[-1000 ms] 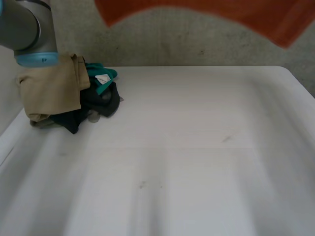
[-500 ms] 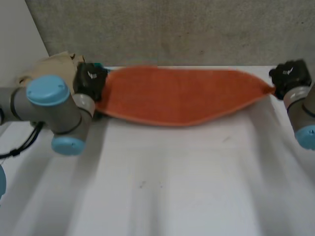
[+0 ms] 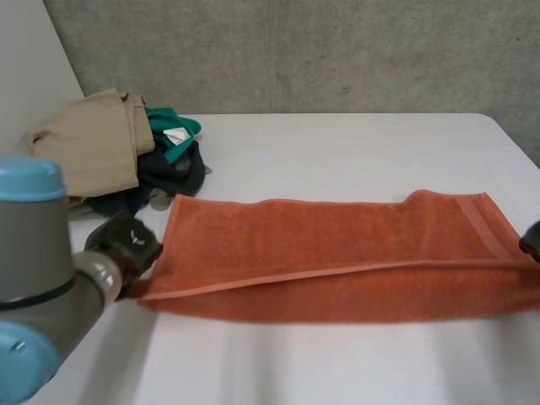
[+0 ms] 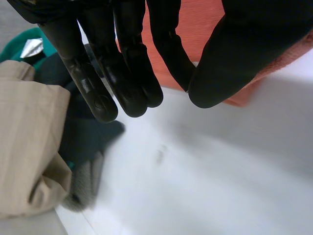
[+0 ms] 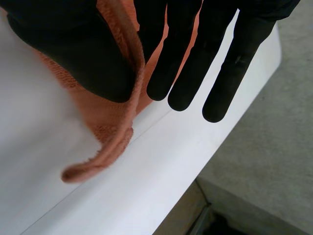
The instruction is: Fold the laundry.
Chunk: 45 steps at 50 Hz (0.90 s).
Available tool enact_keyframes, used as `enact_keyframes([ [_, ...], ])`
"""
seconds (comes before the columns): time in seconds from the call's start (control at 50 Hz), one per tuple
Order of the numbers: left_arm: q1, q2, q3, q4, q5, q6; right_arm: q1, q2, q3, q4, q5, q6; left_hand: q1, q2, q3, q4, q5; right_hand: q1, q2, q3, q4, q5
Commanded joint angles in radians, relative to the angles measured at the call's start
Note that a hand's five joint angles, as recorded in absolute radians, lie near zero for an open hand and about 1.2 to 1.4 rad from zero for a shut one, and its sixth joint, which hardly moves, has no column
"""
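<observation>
An orange towel (image 3: 337, 253) lies with its far part on the white table (image 3: 337, 152) and its near edge held up by both hands, its long edges running left to right. My left hand (image 3: 126, 245) is at the towel's left end. In the left wrist view its straight fingers (image 4: 127, 63) and thumb pinch the towel (image 4: 203, 24). My right hand (image 3: 531, 242) is at the towel's right end, by the table's right edge. In the right wrist view its thumb (image 5: 73, 54) presses the towel (image 5: 105, 122) against straight fingers, and a loose corner hangs down past the thumb.
A laundry pile sits at the table's back left: a beige garment (image 3: 93, 148), a green one (image 3: 173, 135) and dark clothes (image 3: 169, 173). The beige garment (image 4: 24, 142) lies close beside my left hand. The table's right edge (image 5: 195, 161) drops to the floor.
The towel, held high a second ago, swung down stretched between both hands over the table's far side. Its far part now lies on the table nearer the front, both hands lower and closer.
</observation>
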Motion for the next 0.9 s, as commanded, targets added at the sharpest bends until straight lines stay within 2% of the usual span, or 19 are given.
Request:
enact_keyframes([
  [0.02, -0.003, -0.226, 0.253, 0.111, -0.025, -0.068, 0.105, 0.160, -0.148, -0.112, 0.004, 0.114, 0.250, 0.198, 0.202, 0.195, 0.223, 0.280, 0.223, 0.205, 0.195, 0.197],
  [0.12, -0.003, -0.385, 0.476, 0.122, -0.048, -0.151, 0.159, 0.301, -0.278, -0.231, 0.007, 0.139, 0.250, 0.198, 0.202, 0.195, 0.223, 0.280, 0.223, 0.205, 0.195, 0.197],
  [0.26, -0.008, -0.522, 0.643, 0.193, -0.072, -0.148, 0.167, 0.434, -0.415, -0.371, 0.017, 0.139, 0.250, 0.198, 0.202, 0.195, 0.223, 0.280, 0.223, 0.205, 0.195, 0.197],
  [0.34, -0.009, -0.605, 0.737, 0.214, -0.126, -0.127, 0.167, 0.493, -0.487, -0.393, 0.037, 0.136, 0.250, 0.198, 0.202, 0.195, 0.223, 0.280, 0.223, 0.205, 0.195, 0.197],
  [0.48, -0.014, -0.666, 0.797, 0.223, -0.132, -0.116, 0.167, 0.568, -0.565, -0.396, 0.043, 0.128, 0.250, 0.198, 0.202, 0.195, 0.223, 0.280, 0.223, 0.205, 0.195, 0.197],
  [0.54, -0.029, -0.674, 0.800, 0.275, -0.132, -0.122, 0.170, 0.587, -0.578, -0.397, 0.044, 0.131, 0.250, 0.198, 0.202, 0.195, 0.223, 0.280, 0.223, 0.205, 0.195, 0.197],
  [0.56, -0.032, -0.674, 0.800, 0.295, -0.137, -0.121, 0.171, 0.590, -0.582, -0.406, 0.047, 0.143, 0.250, 0.198, 0.202, 0.195, 0.223, 0.211, 0.154, 0.137, 0.126, 0.128],
  [0.58, -0.038, -0.673, 0.797, 0.337, -0.146, -0.124, 0.173, 0.588, -0.582, -0.413, 0.052, 0.150, 0.250, 0.198, 0.202, 0.195, 0.223, -0.001, -0.059, -0.076, -0.087, -0.085],
  [0.6, -0.041, -0.668, 0.788, 0.357, -0.149, -0.124, 0.176, 0.587, -0.582, -0.419, 0.057, 0.156, -0.215, -0.267, -0.262, -0.270, -0.241, -0.422, -0.479, -0.497, -0.507, -0.505],
  [0.62, -0.046, -0.665, 0.777, 0.374, -0.152, -0.121, 0.178, 0.582, -0.576, -0.426, 0.063, 0.160, -0.874, -0.925, -0.921, -0.928, -0.900, -0.942, -0.999, -1.016, -1.027, -1.025],
  [0.64, -0.054, -0.665, 0.762, 0.392, -0.151, -0.116, 0.185, 0.570, -0.573, -0.430, 0.073, 0.174, -0.972, -1.024, -1.019, -1.027, -0.998, -0.942, -0.999, -1.016, -1.027, -1.025],
  [0.66, -0.066, -0.659, 0.728, 0.423, -0.146, -0.113, 0.190, 0.561, -0.572, -0.430, 0.076, 0.182, -0.707, -0.758, -0.754, -0.762, -0.733, -0.942, -0.999, -1.016, -1.027, -1.025],
  [0.7, -0.080, -0.636, 0.696, 0.463, -0.146, -0.119, 0.194, 0.528, -0.558, -0.430, 0.083, 0.203, -0.972, -1.024, -1.019, -1.027, -0.998, -0.942, -0.999, -1.016, -1.027, -1.025],
  [0.76, -0.083, -0.530, 0.625, 0.565, -0.149, -0.116, 0.190, 0.433, -0.512, -0.430, 0.090, 0.294, -0.972, -1.024, -1.019, -1.027, -0.998, -0.942, -0.999, -1.016, -1.027, -1.025],
  [0.84, -0.084, -0.432, 0.536, 0.657, -0.148, -0.116, 0.176, 0.323, -0.431, -0.387, 0.060, 0.392, -0.972, -1.024, -1.019, -1.027, -0.998, -0.942, -0.999, -1.016, -1.027, -1.025],
  [0.9, -0.087, -0.322, 0.466, 0.684, -0.146, -0.127, 0.135, 0.234, -0.354, -0.274, -0.020, 0.426, -0.972, -1.024, -1.019, -1.027, -0.998, -0.942, -0.999, -1.016, -1.027, -1.025],
])
